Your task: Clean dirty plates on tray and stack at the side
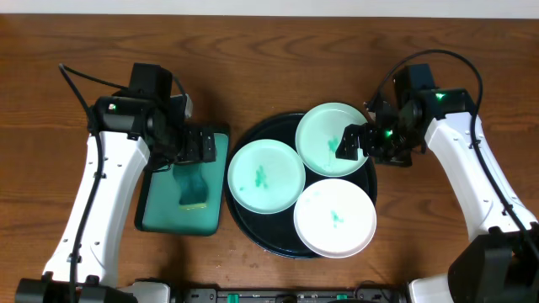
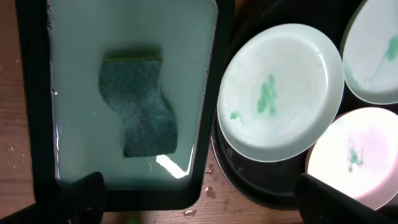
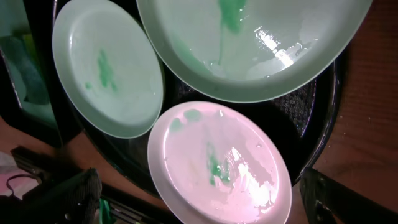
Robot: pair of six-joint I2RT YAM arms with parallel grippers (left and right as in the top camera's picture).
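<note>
3 plates on the black tray point(image 1: 259, 231), mid counter point(image 1: 269, 50): mint plate point(image 1: 266, 177) at left, 2nd mint plate point(image 1: 328, 139) back right, white plate point(image 1: 334, 217) front right, each w/ a teal smear. Robot's left gripper point(image 1: 198, 145) hangs over the teal tray point(image 1: 160, 212) w/ the sponge point(image 1: 194, 187) in it. Its fingers are wide apart, holding nothing. Robot's right gripper point(image 1: 352, 143) is over the 2nd mint plate's right edge, also spread wide & empty.
</note>
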